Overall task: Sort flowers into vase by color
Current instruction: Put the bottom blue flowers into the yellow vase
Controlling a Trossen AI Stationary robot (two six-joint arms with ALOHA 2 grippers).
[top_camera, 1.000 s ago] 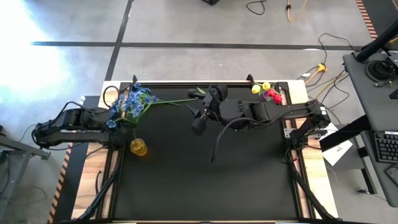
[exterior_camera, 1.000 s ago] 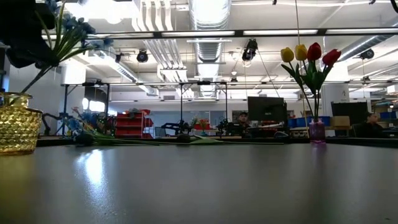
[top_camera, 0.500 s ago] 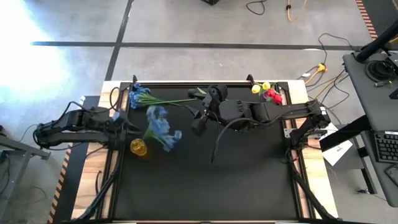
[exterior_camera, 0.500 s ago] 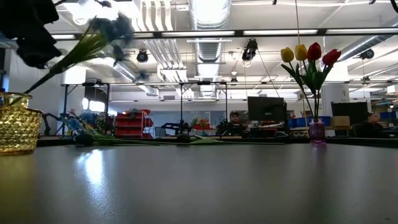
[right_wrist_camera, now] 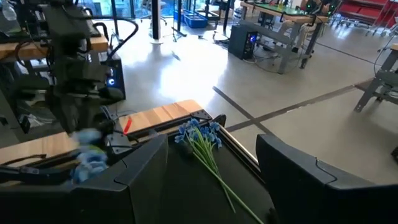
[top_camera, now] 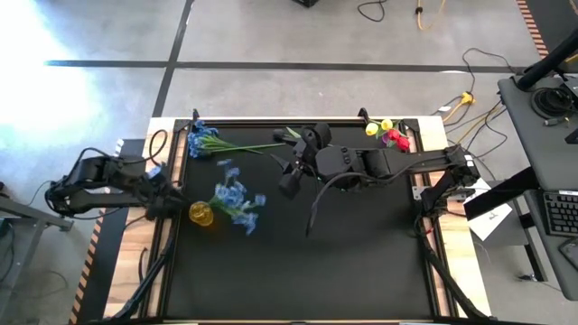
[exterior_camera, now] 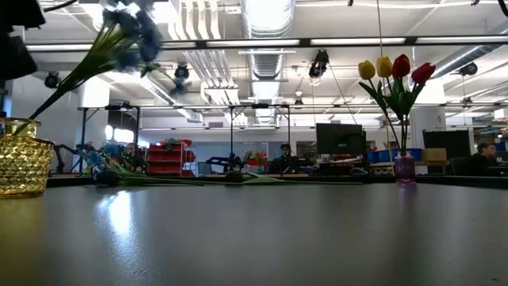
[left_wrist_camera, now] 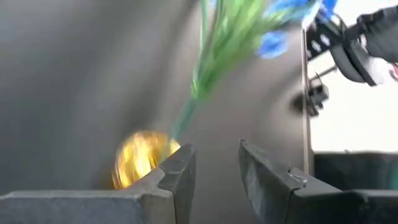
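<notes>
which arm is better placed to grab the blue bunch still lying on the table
Right. Its gripper, jaws open, sits beside the lying blue flower bunch, at its stem end, and its wrist view faces it. The left gripper is by the amber vase.

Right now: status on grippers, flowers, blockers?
Left gripper open, empty, beside yellow vase. Blue bunch in that vase, leaning. Right gripper open, above second blue bunch lying on table. No blockers.

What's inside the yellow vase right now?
One bunch of blue flowers stands in the yellow vase, its stem leaning out toward mid-table. The stem's lower end inside the vase is hidden.
</notes>
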